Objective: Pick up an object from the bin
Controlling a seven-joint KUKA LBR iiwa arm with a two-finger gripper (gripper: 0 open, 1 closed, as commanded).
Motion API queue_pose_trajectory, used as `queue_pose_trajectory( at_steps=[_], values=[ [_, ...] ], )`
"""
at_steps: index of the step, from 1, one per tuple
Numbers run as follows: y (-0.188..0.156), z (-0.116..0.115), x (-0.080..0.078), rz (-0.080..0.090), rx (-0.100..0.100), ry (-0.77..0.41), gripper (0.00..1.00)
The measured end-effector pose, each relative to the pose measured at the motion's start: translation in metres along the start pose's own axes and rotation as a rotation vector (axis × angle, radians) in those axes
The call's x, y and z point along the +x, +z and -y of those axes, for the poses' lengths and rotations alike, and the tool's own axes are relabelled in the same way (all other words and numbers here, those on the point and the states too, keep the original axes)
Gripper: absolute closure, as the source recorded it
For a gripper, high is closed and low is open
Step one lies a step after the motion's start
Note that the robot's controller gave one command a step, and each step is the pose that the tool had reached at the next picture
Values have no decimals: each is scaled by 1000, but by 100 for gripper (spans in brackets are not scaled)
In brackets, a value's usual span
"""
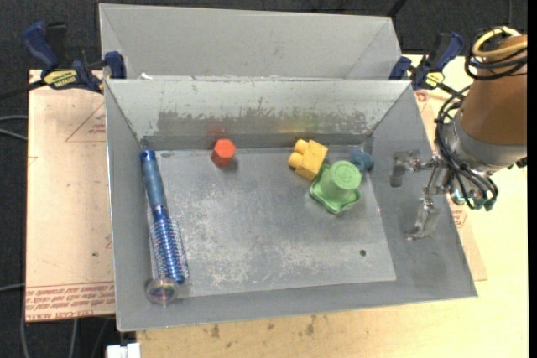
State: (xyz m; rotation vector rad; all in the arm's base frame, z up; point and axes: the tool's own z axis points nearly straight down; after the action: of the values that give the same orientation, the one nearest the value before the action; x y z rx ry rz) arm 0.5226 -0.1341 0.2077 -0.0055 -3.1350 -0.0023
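Note:
My gripper hangs over the bin's right sloped wall, open, with nothing between its fingers. Nearest to it, a little to its left, is a small blue piece; farther left on the bin floor is a green round-topped plastic piece. The blue piece lies just behind the green one, by the back wall. Touching the green piece's upper left side is a yellow block.
A small red-orange block sits at the back wall, left of centre. Along the left wall lies a long blue brush with a coiled lower end. The arm with its orange cover stands outside the bin's right rim.

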Motion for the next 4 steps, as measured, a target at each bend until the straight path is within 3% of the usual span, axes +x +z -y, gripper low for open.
queue_pose_trajectory(
  at_steps=[1,2,3,4],
  values=[
    [97,-87,-88,8,-3,-128,0],
    [116,-45,-93,9,4,-487,0],
    [115,-46,-93,9,2,-489,100],
    [115,-47,-93,9,3,-490,0]
  ],
)
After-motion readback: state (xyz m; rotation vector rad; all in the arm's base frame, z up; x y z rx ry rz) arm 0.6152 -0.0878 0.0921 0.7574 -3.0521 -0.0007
